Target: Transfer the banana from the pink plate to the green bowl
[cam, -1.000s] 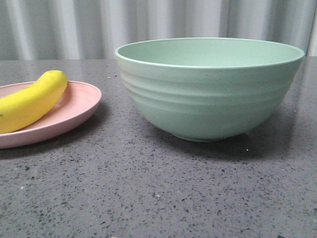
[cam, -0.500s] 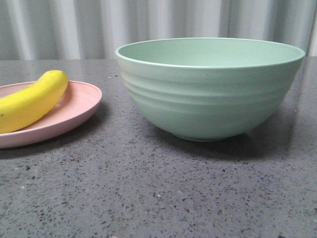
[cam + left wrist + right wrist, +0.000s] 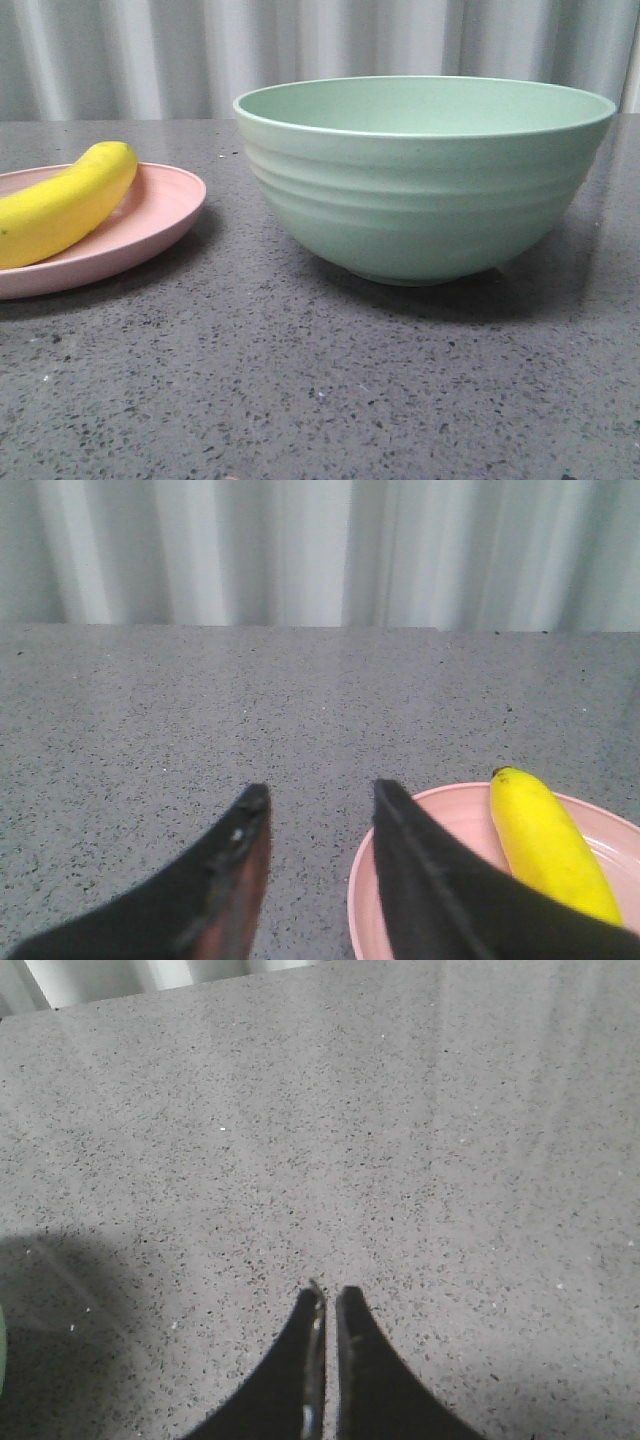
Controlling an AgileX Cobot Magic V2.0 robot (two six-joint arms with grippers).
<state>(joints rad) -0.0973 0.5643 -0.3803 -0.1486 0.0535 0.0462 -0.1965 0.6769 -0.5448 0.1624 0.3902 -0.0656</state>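
Observation:
The yellow banana (image 3: 62, 203) lies on the pink plate (image 3: 160, 215) at the left of the front view. To its right stands the large green bowl (image 3: 425, 190), with nothing visible inside. In the left wrist view my left gripper (image 3: 320, 795) is open above the table, one finger over the pink plate's (image 3: 455, 815) rim, the banana (image 3: 548, 845) just off to one side of it. My right gripper (image 3: 329, 1297) is shut and empty over bare speckled tabletop. Neither gripper shows in the front view.
The table (image 3: 300, 390) is dark grey speckled stone. A pale corrugated wall (image 3: 300, 50) runs behind it. A sliver of green (image 3: 2, 1355) shows at the edge of the right wrist view.

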